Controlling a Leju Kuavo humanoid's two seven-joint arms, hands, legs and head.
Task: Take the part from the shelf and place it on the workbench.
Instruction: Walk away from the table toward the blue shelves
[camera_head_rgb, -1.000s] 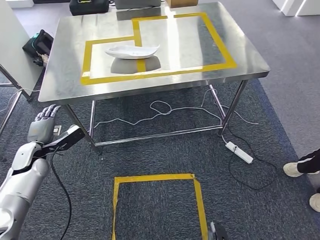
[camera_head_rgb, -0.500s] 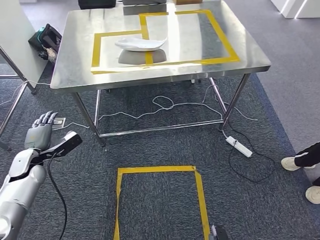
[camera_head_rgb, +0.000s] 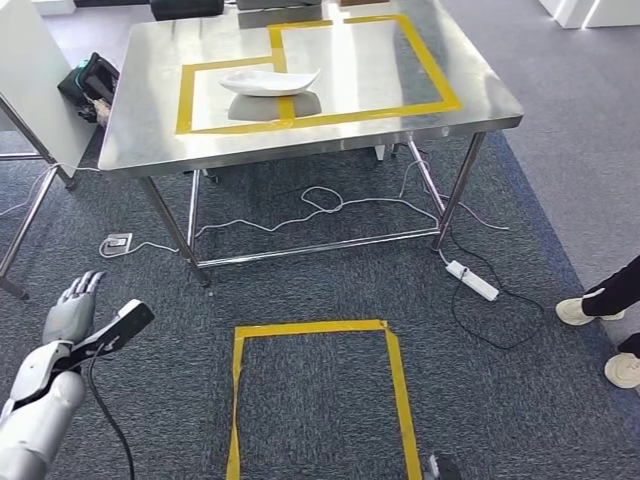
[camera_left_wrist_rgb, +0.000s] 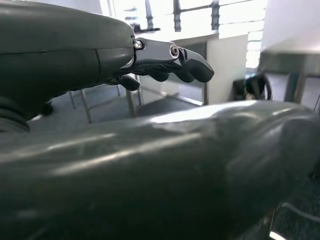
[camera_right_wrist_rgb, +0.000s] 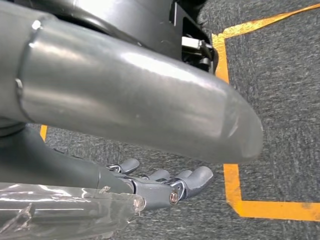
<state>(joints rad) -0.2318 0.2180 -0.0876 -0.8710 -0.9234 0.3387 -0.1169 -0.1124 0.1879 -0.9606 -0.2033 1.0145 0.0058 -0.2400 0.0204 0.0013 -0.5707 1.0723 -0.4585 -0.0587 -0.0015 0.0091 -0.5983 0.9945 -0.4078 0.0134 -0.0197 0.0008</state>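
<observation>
The white part (camera_head_rgb: 266, 81) lies on the steel desk (camera_head_rgb: 136, 120) inside the yellow tape outline (camera_head_rgb: 183, 100), apparently delivered. The left hand (camera_head_rgb: 72, 312) and right hand (camera_right_wrist_rgb: 166, 185) hang empty, fingers apart.

Left robot hand (camera_head_rgb: 72, 308) raised low, fingers extended and apart, empty; right robot hand (camera_right_wrist_rgb: 158, 186) fingers straight, empty

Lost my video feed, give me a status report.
Left hand open, holding nothing; right hand open above the carpet. White part on the workbench, inside the yellow tape. Cables and power strip underneath.
</observation>
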